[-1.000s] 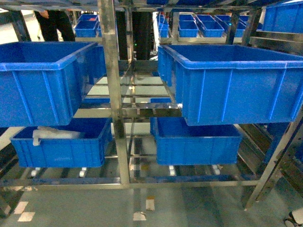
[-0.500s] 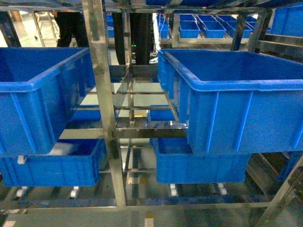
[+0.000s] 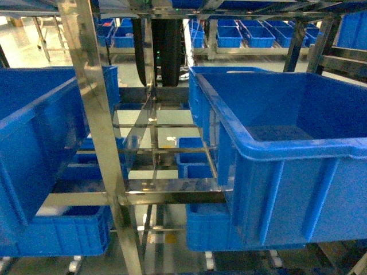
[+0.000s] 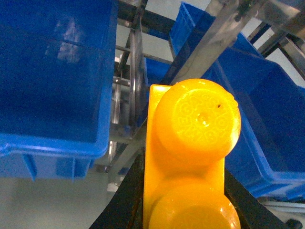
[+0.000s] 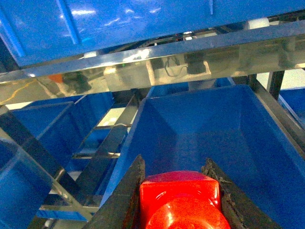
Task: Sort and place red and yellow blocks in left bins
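1. Transport step, as judged: both bricks carried, neither yet released; blue crates on a steel rack [image 3: 97,132] directly ahead.
2. Left tool [image 4: 183,191]: dark jaws clamped on the sides of the yellow-orange two-stud brick [image 4: 190,157], studs facing the wrist camera. Below and beyond it in that view, a blue crate [image 4: 52,81] at left and another [image 4: 267,119] at right, a steel upright between them.
3. Right tool [image 5: 178,198]: dark jaws closed on the red brick [image 5: 181,198], gripped on two opposite sides. Directly ahead, the open interior of a deep blue crate [image 5: 214,133]; a steel rail [image 5: 143,62] and the underside of a higher crate above.
4. Head view: upper-left crate [image 3: 34,149] cut off by the frame edge, upper-right crate [image 3: 281,154] near and large, lower crates [image 3: 63,235] beneath. Neither tool visible here.
5. Next move, as judged: bring each brick over the open mouth of a left-side crate, clear of rim and steel uprights, then part the jaws. Caution for the right arm: the crate in front of it not clearly a left one, so a reach across may be required.
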### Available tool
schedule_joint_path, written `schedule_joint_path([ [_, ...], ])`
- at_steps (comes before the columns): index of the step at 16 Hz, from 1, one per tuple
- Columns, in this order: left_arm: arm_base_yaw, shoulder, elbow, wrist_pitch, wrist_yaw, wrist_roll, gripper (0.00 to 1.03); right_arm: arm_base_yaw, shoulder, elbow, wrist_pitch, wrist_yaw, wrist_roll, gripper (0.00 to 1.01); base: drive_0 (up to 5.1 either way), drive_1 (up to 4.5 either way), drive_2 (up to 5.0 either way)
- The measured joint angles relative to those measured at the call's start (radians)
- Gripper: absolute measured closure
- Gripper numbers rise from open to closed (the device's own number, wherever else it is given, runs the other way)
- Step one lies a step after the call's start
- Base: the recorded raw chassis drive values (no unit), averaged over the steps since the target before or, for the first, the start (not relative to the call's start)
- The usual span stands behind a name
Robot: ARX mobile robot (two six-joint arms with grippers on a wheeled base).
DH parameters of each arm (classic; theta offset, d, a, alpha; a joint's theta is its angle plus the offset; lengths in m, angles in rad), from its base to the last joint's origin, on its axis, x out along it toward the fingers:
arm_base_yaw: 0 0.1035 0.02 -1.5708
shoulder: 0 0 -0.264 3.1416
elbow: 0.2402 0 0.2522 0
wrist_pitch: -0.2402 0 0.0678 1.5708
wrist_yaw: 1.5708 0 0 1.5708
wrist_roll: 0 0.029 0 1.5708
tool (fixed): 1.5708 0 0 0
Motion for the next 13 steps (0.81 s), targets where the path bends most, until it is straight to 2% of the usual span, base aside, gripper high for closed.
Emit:
schedule_joint_path([
  [7,0.000,0.003,0.000,0.001,0.000,0.000,0.77,0.000,0.006,0.000,-0.002,0.000,0.000,0.72,0.0,0.00,0.0],
  [13,0.000,0.001,0.000,-0.001,0.000,0.000,0.77,0.000,0.000,0.000,-0.002,0.000,0.000,0.72,0.0,3.73,-3.7],
])
